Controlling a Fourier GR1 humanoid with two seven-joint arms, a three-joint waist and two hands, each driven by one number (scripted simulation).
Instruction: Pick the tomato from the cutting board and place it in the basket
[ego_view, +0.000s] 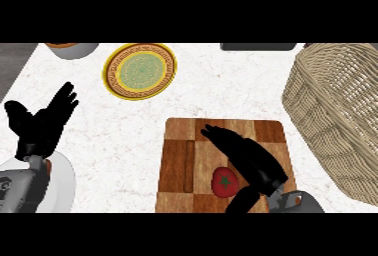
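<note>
A red tomato (224, 182) with a green stem lay on the near half of a wooden cutting board (184, 165), toward the board's 6 o'clock edge. The right hand (247, 157) hovered over the board just to the tomato's 1 o'clock side, fingers straight and held together, pointing toward 11 o'clock; its thumb reached down past the tomato's right side, and nothing was pinched. At 3 o'clock from the board stood a large woven wicker basket (336, 110), well apart from the tomato. The board rested on a pale speckled worktop (207, 90). At 11 o'clock from the board sat a yellow-rimmed plate (140, 71) with a green centre. At 9 o'clock, near the view's left edge, the left hand (40, 122) rested open, fingers spread and pointing up. A bowl (71, 49) showed partly at the top left corner.
</note>
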